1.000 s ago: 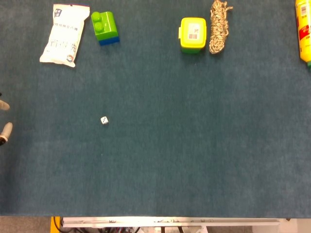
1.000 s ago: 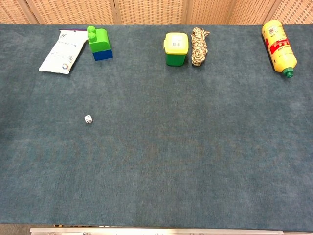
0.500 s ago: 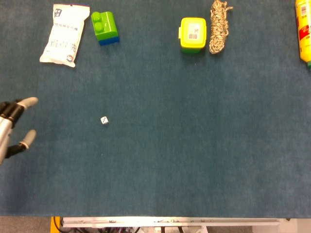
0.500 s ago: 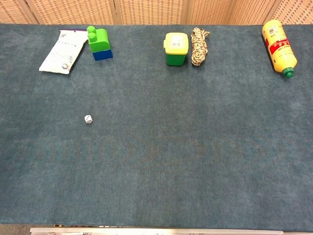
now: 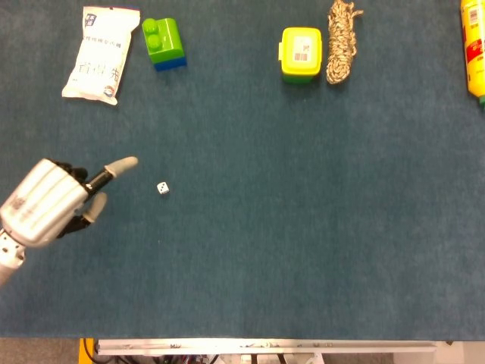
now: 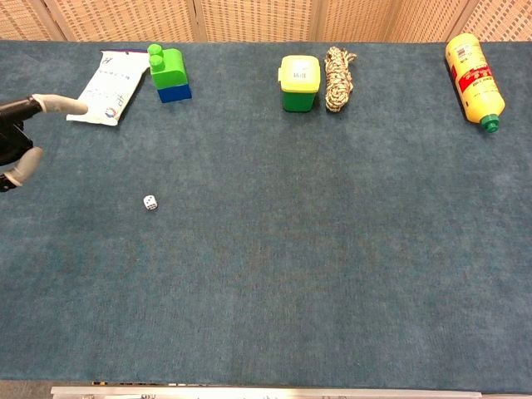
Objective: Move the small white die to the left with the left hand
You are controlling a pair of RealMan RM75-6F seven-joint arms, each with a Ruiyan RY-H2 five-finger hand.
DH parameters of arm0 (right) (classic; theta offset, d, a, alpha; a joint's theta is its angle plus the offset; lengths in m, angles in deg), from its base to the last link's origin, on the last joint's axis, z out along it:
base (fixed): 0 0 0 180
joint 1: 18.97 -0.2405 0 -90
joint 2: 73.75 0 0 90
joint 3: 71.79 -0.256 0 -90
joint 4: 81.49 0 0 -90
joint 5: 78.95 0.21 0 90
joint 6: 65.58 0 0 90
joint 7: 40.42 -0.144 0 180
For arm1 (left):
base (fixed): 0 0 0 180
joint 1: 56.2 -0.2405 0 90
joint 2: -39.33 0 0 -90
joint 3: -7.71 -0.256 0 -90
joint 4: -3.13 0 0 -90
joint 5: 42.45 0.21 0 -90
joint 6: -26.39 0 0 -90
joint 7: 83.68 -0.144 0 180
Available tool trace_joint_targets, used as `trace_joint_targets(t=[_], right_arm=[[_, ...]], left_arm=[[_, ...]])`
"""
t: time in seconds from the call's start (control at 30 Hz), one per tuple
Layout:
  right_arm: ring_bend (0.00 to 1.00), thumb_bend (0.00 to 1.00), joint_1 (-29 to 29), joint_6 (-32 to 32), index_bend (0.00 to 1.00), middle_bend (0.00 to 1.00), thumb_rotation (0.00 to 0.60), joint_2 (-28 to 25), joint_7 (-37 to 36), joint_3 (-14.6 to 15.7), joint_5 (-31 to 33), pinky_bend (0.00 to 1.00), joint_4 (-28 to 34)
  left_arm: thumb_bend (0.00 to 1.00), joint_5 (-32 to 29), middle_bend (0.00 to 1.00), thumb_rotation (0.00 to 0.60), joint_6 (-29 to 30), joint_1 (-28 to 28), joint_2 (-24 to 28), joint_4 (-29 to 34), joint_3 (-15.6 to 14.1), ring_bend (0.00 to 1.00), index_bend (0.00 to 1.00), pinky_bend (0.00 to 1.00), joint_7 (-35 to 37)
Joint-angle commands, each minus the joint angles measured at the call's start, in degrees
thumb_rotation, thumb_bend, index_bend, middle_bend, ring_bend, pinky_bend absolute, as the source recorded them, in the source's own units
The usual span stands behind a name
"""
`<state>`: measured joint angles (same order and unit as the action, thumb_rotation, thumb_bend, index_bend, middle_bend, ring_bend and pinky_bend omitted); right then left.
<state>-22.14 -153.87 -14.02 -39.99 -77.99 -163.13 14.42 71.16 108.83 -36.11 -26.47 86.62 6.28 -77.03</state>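
The left hand (image 5: 47, 203) has come further in from the left edge and now hangs near the die (image 5: 163, 188), empty, with fingers apart. The small white die has not moved; it lies alone on the blue counter (image 5: 303, 227), dark dots visible.

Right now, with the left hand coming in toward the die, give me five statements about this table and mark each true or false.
1. The left hand holds the small white die. False: the die lies alone on the cloth, apart from the hand.
2. A rope bundle lies beside the yellow-lidded box. True.
3. The green block lies right of the box. False: it lies left, next to the white packet.
4. The yellow bottle lies on its side. True.
5. The right hand is over the table. False: neither view shows it.
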Motion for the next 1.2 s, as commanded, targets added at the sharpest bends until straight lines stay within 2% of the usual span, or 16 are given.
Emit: trace_joint_targets(t=[0.03,0.2,0.33,0.47,0.6,0.87,1.2], right_arm=[[0.19,0.34,0.1,0.0,0.33,0.28,0.6,-0.2,-0.1,-0.1,0.2,0.33,0.0],[0.19,0.34,0.3,0.0,0.33,0.28,0.6,-0.6,-0.6,-0.1,0.4,0.33,0.1],[0.19,0.34,0.6,-0.5,0.33,0.28,0.6,-1.0,-1.2,-0.4,0.9,0.33,0.2],[0.19,0.34,1.1,-1.3,0.33,0.28,0.6,-1.3,-1.8,-0.7,1.0,0.33,0.4],[0.19,0.34,1.4,-1.6,0.33,0.28,0.6,-1.6,-2.4,-0.7,1.0,0.33,0.4],[0.19,0.34,1.9,-2.2,0.33,0.28,0.6,-2.1,-3.5,-0.9,1.1,0.33,0.5],[0.19,0.34,1.8,-1.8,0.33,0.28,0.6,-1.9,-3.2,-1.1,1.4,0.33,0.3]], left_arm=[[0.59,3.4,0.95,0.6,-1.3,4.0,-3.3,-6.6,-0.3,0.78,0.1,0.87,-1.0],[0.6,3.5,0.95,0.6,-6.4,7.0,-4.5,-8.8,-1.2,0.78,0.0,0.87,-3.4],[0.64,3.3,0.97,0.6,-10.3,9.4,-4.9,-8.2,-2.1,0.79,0.0,0.87,-5.1],[0.75,2.6,1.0,0.6,-14.3,11.5,-4.2,-6.0,-2.7,0.82,0.0,0.9,-7.6],[0.8,2.7,1.0,0.6,-17.4,13.2,-3.6,-4.5,-3.4,0.83,0.0,0.91,-10.8],[0.8,2.8,1.0,0.6,-20.6,15.2,-3.7,-3.7,-4.7,0.84,0.02,0.91,-15.5],[0.8,2.2,1.0,0.6,-21.9,16.2,-5.6,-6.1,-5.9,0.85,0.03,0.92,-19.4]])
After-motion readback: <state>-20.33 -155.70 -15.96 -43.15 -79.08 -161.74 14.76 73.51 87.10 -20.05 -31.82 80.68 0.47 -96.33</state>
